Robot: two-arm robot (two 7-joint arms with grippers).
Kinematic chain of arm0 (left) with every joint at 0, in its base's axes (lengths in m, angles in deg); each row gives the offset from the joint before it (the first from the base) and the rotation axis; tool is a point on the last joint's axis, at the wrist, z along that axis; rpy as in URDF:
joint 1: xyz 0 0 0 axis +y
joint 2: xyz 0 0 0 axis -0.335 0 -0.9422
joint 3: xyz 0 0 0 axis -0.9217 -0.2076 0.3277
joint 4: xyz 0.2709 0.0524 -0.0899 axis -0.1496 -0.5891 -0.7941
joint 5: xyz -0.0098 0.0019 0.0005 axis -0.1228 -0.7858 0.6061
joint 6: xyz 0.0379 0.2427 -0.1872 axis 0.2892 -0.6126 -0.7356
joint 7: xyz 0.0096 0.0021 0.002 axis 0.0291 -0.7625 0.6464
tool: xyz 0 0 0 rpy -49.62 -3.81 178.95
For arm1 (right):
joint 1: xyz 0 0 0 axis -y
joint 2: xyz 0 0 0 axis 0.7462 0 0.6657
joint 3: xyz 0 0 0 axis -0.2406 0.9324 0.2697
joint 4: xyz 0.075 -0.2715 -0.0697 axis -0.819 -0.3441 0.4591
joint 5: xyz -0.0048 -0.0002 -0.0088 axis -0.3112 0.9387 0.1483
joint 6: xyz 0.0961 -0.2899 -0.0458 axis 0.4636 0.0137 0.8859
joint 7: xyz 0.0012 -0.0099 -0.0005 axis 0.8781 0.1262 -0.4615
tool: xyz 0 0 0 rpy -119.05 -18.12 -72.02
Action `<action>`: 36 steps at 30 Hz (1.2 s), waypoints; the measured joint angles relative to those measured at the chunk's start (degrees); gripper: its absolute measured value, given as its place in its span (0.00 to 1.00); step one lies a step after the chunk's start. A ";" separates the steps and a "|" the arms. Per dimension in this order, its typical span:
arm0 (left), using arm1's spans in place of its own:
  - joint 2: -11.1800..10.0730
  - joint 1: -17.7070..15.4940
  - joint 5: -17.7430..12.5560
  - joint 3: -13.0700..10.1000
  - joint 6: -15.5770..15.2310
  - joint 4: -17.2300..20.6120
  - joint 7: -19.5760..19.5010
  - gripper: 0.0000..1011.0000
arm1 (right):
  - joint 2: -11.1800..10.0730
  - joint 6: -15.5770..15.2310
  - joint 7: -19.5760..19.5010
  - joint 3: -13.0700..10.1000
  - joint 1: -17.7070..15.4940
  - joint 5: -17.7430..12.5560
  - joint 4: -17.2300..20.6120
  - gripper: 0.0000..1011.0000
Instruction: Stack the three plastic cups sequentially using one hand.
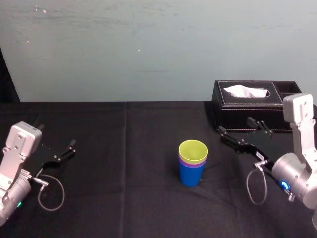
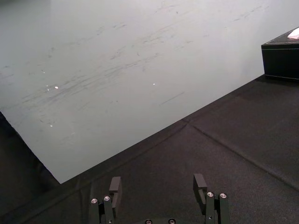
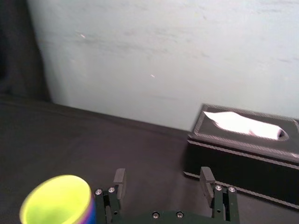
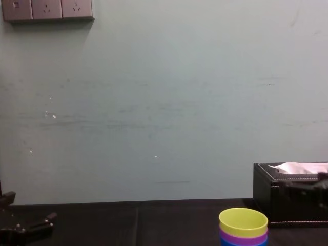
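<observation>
Spread, my right pincer (image 1: 234,124) hangs just right of the nested cups (image 1: 192,163). They look like light, slick plastic, best pinched at the rim. My left pincer (image 2: 157,183) idles at the left, spread.

From the head we look forward and down over the table (image 1: 124,198), taking in the stacked cups (image 1: 192,166) at centre and the tissue box (image 1: 247,106) at the far right. From the chest we sit lower and face the wall (image 4: 164,102) across the table, sharing the stacked cups and the tissue box with the head view. From the left wrist we look past the left gripper (image 2: 157,178) along the table toward the wall and a corner of the tissue box. From the right wrist we look past the right gripper (image 3: 162,171), close beside the stacked cups, toward the tissue box
</observation>
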 joint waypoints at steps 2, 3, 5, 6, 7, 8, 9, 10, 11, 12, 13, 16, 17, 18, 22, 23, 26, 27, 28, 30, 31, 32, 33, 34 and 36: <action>0.00 0.00 0.00 0.00 0.00 -0.01 0.00 0.99 | 0.19 -0.32 -1.00 -0.18 -0.44 0.75 -0.20 0.99; 0.00 0.00 0.00 0.00 0.00 0.00 0.00 0.99 | 0.37 -0.67 -1.72 -0.24 -0.80 1.53 -0.42 0.99; 0.00 0.00 0.00 0.00 0.00 0.00 0.00 0.99 | 0.59 -1.18 -2.61 -0.29 -1.21 2.54 -0.82 0.99; 0.00 0.00 0.00 0.00 0.00 0.00 0.00 0.99 | 0.67 -1.35 -2.87 -0.28 -1.33 2.88 -0.93 0.99; 0.00 0.00 0.00 0.00 0.00 0.00 0.00 0.99 | 0.74 -1.52 -3.04 -0.25 -1.44 3.18 -1.04 0.99; 0.00 0.00 0.00 0.00 0.00 0.00 0.00 0.99 | 0.82 -1.69 -3.20 -0.21 -1.54 3.47 -1.14 0.99; 0.00 0.00 0.00 0.00 0.00 0.00 0.00 0.99 | 0.98 -2.02 -3.45 -0.15 -1.73 4.02 -1.32 0.99; 0.00 0.00 0.00 0.00 0.00 0.00 0.00 0.99 | 1.06 -2.19 -3.47 -0.13 -1.82 4.24 -1.40 0.99; 0.00 0.00 0.00 0.00 0.00 0.00 0.00 0.99 | 1.18 -2.46 -3.47 -0.10 -1.98 4.59 -1.55 0.99; 0.00 0.00 0.00 0.00 0.00 -0.01 0.00 0.99 | 1.18 -2.46 -3.47 -0.10 -1.98 4.59 -1.55 0.99; 0.00 0.00 0.00 0.00 0.00 0.00 0.00 0.99 | 1.26 -2.67 -3.40 -0.04 -2.10 4.88 -1.68 0.99; 0.00 0.00 0.00 0.00 0.00 0.00 0.00 0.99 | 1.26 -2.81 -2.63 -0.04 -2.15 5.04 -1.91 0.99; 0.00 0.00 0.00 0.00 0.00 0.00 0.00 0.99 | 1.25 -2.81 -2.63 -0.04 -2.15 5.05 -1.91 0.99; 0.00 0.00 0.00 0.00 0.00 0.00 0.00 0.99 | 1.26 -2.81 -2.63 -0.04 -2.15 5.05 -1.91 0.99; 0.00 0.00 0.00 0.00 0.00 0.00 0.00 0.99 | 1.27 -2.81 -2.66 -0.06 -2.17 5.07 -1.89 0.99; 0.00 0.00 0.00 0.00 0.00 0.00 0.00 0.99 | 1.27 -2.81 -2.67 -0.07 -2.18 5.07 -1.89 0.99; 0.00 0.00 0.00 0.00 0.00 0.00 0.00 0.99 | 1.29 -2.81 -2.79 -0.08 -2.19 5.08 -1.88 0.99; 0.00 0.00 0.00 0.00 0.00 0.00 0.00 0.99 | 1.29 -2.81 -2.82 -0.08 -2.20 5.08 -1.88 0.99; 0.00 0.00 0.00 0.00 0.00 0.00 0.00 0.99 | 1.29 -2.81 -2.84 -0.08 -2.21 5.08 -1.88 0.99; 0.00 0.00 0.00 0.00 0.00 0.00 0.00 0.99 | 1.29 -2.81 -2.86 -0.08 -2.21 5.08 -1.87 0.99; 0.00 0.00 0.00 0.00 0.00 0.00 0.00 0.99 | 1.29 -2.81 -2.87 -0.08 -2.22 5.08 -1.86 0.99; 0.00 0.00 0.00 0.00 0.00 0.00 0.00 0.99 | 1.29 -2.81 -2.89 -0.08 -2.22 5.08 -1.86 0.99; 0.00 0.00 0.00 0.00 0.00 0.00 0.00 0.99 | 1.29 -2.81 -2.91 -0.08 -2.22 5.08 -1.86 0.99; 0.00 0.00 0.00 0.00 0.00 0.00 0.00 0.99 | 1.29 -2.80 -2.93 -0.08 -2.22 5.09 -1.85 0.99; 0.00 0.00 0.00 0.00 0.00 0.00 0.00 0.99 | 1.29 -2.80 -2.95 -0.08 -2.22 5.09 -1.84 0.99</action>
